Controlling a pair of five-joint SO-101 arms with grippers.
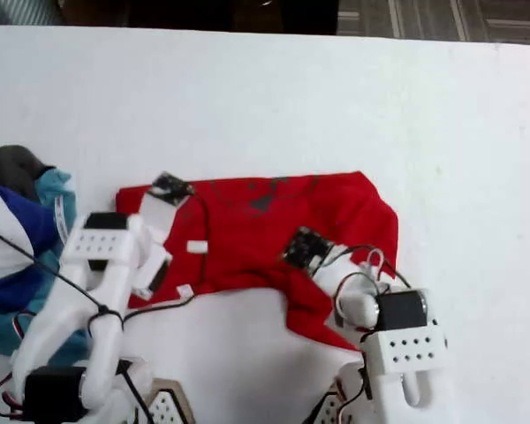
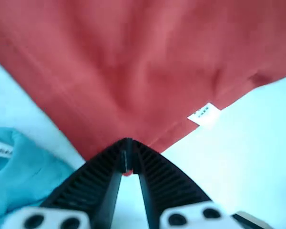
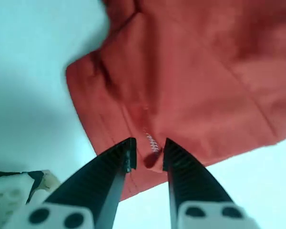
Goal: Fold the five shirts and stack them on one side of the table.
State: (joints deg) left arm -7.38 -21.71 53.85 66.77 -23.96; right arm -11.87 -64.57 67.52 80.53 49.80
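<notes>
A red shirt (image 1: 265, 230) lies spread across the middle of the table (image 1: 274, 106), dark print facing up. My left gripper (image 2: 127, 160) is shut on the shirt's near left edge (image 2: 133, 71), close to a small white tag (image 2: 204, 114). In the high view the left gripper (image 1: 157, 281) sits at the shirt's lower left corner. My right gripper (image 3: 148, 155) is open, its fingertips straddling the hem of the red shirt (image 3: 195, 86) by a stitched seam. From above, the right gripper (image 1: 331, 287) hangs over the shirt's near right part.
A heap of other shirts (image 1: 18, 238) in dark grey, teal, blue and white lies at the table's left edge. The teal one (image 2: 24, 181) is right beside my left gripper. Both arm bases stand at the near edge.
</notes>
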